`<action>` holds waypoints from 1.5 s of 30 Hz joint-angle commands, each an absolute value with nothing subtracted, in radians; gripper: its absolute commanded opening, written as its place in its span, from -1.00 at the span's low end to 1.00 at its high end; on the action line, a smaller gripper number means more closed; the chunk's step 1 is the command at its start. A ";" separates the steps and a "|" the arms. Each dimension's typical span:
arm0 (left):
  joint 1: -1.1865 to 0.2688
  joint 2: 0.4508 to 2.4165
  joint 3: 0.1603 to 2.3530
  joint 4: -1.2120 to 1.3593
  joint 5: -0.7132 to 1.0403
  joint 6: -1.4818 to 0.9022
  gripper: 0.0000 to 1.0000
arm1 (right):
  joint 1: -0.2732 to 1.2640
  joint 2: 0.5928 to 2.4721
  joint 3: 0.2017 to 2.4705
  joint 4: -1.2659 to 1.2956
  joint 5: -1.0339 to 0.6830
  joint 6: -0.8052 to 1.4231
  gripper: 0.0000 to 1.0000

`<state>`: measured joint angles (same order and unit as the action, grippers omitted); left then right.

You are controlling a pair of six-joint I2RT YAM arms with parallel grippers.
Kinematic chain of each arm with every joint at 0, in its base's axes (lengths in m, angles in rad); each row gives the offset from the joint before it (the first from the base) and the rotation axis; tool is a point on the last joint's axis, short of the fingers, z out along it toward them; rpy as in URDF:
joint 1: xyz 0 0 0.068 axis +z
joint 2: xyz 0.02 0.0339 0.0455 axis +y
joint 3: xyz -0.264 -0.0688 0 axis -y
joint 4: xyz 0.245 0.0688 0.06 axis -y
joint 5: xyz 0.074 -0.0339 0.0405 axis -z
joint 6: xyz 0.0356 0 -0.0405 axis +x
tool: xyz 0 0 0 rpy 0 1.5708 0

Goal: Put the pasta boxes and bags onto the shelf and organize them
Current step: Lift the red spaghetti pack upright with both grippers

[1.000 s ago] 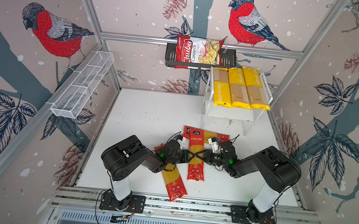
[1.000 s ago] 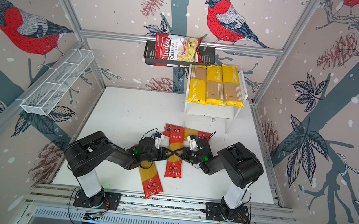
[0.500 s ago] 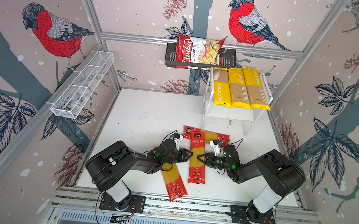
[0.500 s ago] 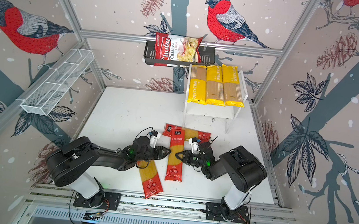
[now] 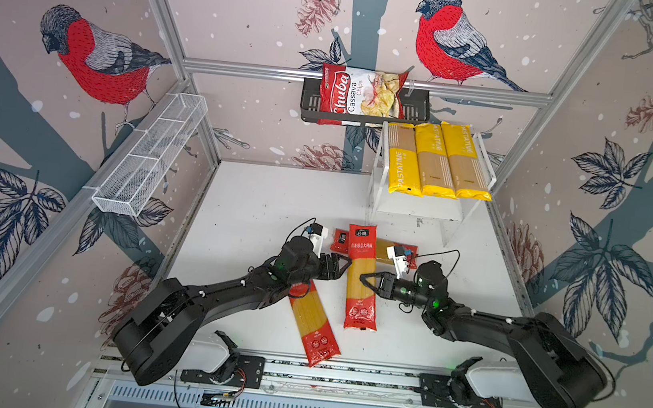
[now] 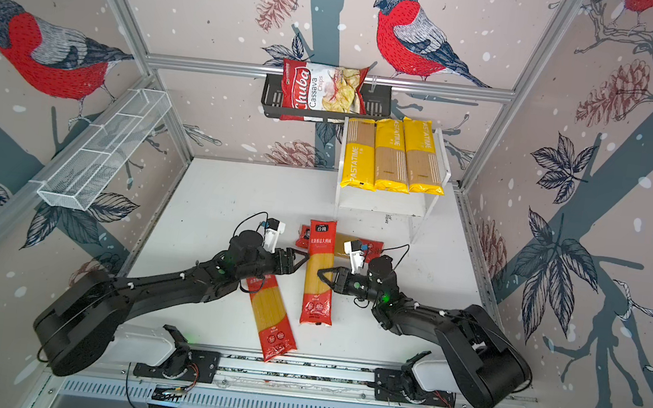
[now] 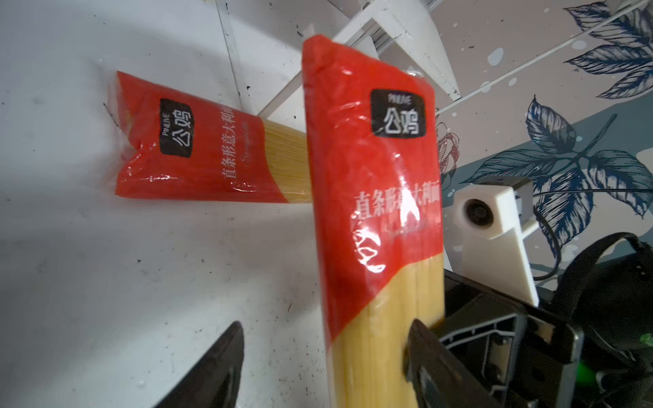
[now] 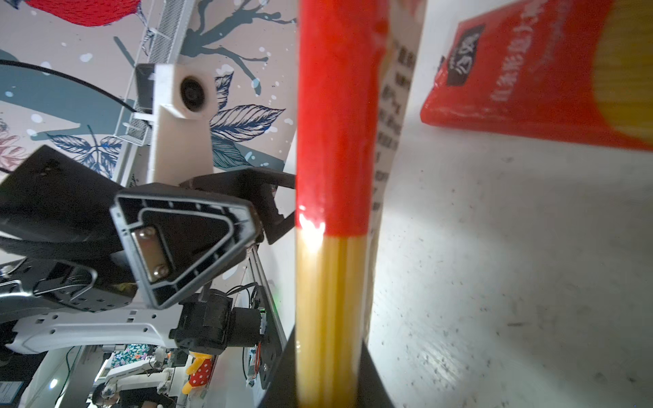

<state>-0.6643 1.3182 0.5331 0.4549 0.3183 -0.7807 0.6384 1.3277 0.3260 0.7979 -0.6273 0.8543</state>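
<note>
My right gripper (image 5: 367,281) (image 8: 328,371) is shut on the clear middle of a red spaghetti pack (image 5: 359,276) (image 6: 319,271) (image 8: 332,141), gripping it by its broad faces. My left gripper (image 5: 341,264) (image 7: 327,353) is open on the pack's other side, and the pack (image 7: 374,212) stands between its jaws close to one finger. A second red pack (image 5: 340,240) (image 7: 198,148) lies crosswise behind it. A third red pack (image 5: 313,325) lies slanted under my left arm. Three yellow PASTATIME packs (image 5: 432,162) lie side by side on the top board of the white shelf (image 5: 416,210).
A Chuba chips bag (image 5: 360,94) sits in the black wall basket (image 5: 415,108) just left of the shelf top. A long white wire basket (image 5: 151,151) hangs on the left wall. The shelf's thin front leg (image 5: 446,235) stands near the crosswise pack.
My left gripper has opened and let go of the middle red pack. My right gripper has closed a little tighter on it. The left arm has stretched out higher over the table.
</note>
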 commanded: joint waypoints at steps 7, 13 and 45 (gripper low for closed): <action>-0.659 1.314 0.423 0.935 0.492 -0.898 0.51 | 0.646 1.213 0.422 0.796 -0.736 0.815 -0.87; -0.659 1.357 0.437 1.070 0.549 -0.935 0.40 | 0.668 1.187 0.464 0.750 -0.776 0.788 -0.87; -0.661 1.378 0.496 1.272 0.466 -1.017 -0.87 | 0.655 1.069 0.362 0.669 -0.654 0.777 0.04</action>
<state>-0.6632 1.3949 0.4805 1.1141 0.5358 -1.0126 0.6559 1.0813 0.3859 0.6220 -0.6754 0.7620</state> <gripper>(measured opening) 0.253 0.515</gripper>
